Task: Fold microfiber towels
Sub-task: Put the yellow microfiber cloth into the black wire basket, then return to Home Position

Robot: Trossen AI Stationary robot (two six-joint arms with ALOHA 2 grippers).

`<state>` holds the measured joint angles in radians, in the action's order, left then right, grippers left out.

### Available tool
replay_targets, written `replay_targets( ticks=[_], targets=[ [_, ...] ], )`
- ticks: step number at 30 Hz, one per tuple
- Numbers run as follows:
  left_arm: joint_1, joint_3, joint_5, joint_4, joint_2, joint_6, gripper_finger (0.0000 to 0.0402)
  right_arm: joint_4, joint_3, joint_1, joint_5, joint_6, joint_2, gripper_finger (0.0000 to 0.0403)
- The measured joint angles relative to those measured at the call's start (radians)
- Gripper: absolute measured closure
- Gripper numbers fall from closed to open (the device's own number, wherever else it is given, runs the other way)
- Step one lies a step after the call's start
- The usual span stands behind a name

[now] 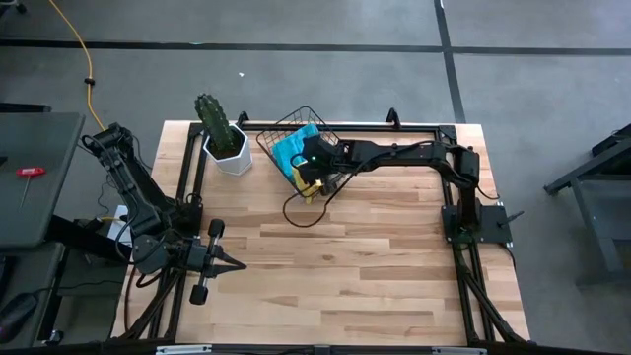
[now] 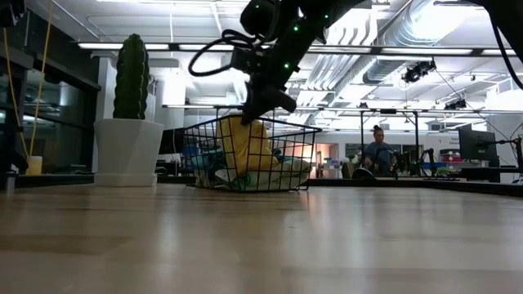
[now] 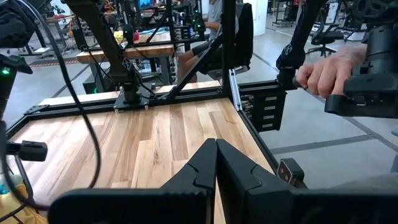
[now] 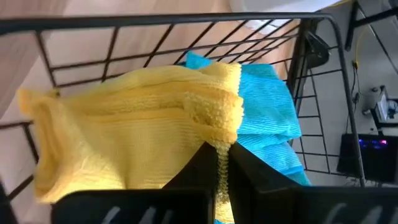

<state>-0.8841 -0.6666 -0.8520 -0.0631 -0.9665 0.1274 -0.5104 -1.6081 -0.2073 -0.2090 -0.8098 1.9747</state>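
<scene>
- Your right gripper (image 1: 309,180) sits over the black wire basket (image 1: 281,128) at upper centre of the high view, its arm stretched in from the right side of the table.
- In the right wrist view its fingers (image 4: 202,162) are clamped on a fold of the yellow towel (image 4: 124,124); the cloth is pinched between the two tips.
- In the low view the yellow towel (image 2: 245,143) hangs bunched from that gripper (image 2: 253,110), its upper part at the basket's (image 2: 282,155) rim and its lower part inside the wires.
- A teal-blue towel (image 4: 267,118) lies in the basket just beside the yellow one, touching it; it also shows in the high view (image 1: 293,148).
- More cloth lies low in the basket in the low view; you cannot tell its colours apart there.
- Your left gripper (image 1: 237,263) waits at lower left of the high view, above the bare wooden table (image 1: 375,266), well apart from the basket. Its fingers (image 3: 239,171) are pressed together on nothing.
- A cactus in a white pot (image 1: 229,148) stands just left of the basket.
- A person's hand (image 3: 329,71) grips dark equipment at upper right of the left wrist view, beyond the table edge.
</scene>
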Motion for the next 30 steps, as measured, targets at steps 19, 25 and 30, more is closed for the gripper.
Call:
replay_targets(
  ticks=[19,25,30],
  targets=[
    [0.000,0.000,0.000,0.000,0.000,0.000,0.0401,-0.024,-0.045,0.069,-0.334,0.026,-0.001,0.0195],
    [0.000,0.000,0.000,0.000,0.000,0.000,0.0401,-0.318,-0.171,0.103,-0.440,0.174,-0.002,0.0176],
    [0.000,0.000,0.000,0.020,0.000,0.000,0.0401,-0.741,-0.250,0.084,-0.446,0.466,-0.010,0.0193]
  ],
)
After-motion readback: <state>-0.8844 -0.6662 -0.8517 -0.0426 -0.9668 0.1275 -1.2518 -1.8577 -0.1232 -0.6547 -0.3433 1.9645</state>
